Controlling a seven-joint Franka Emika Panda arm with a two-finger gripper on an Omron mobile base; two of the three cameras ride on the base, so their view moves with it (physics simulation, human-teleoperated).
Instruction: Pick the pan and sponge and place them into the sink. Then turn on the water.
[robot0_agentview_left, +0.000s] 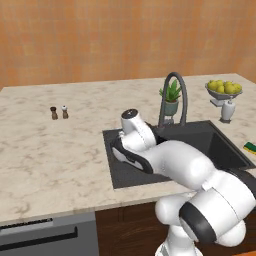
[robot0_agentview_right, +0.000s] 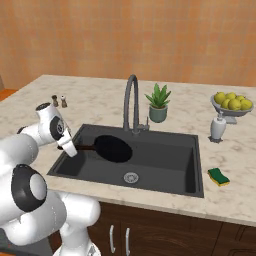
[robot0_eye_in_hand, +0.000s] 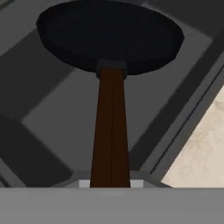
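the gripper (robot0_agentview_right: 76, 149) is closed on the end of the pan's brown handle, seen in the hand view running straight up from between the fingertips to the round black pan (robot0_eye_in_hand: 109, 35). in the right base view the pan (robot0_agentview_right: 113, 148) hangs over the left half of the sink (robot0_agentview_right: 165, 162), handle pointing toward the sink's left edge where the hand reaches in; whether its bottom touches the basin floor cannot be told. the round metal drain (robot0_agentview_right: 130, 176) lies in the basin floor, nearer the front edge, just in front of the pan. the arched tap (robot0_agentview_right: 131, 102) stands at the back edge of the sink, its spout over the basin.

the sponge (robot0_agentview_right: 218, 176) lies on the counter (robot0_agentview_left: 50, 150) just beside the sink's right edge, near the front, green side up. behind the sink sit a small potted plant (robot0_agentview_right: 158, 103), a white soap bottle (robot0_agentview_right: 218, 127) and a bowl of lemons (robot0_agentview_right: 232, 104) toward the right back corner. two small shakers (robot0_agentview_left: 59, 112) stand well to the left of the sink.
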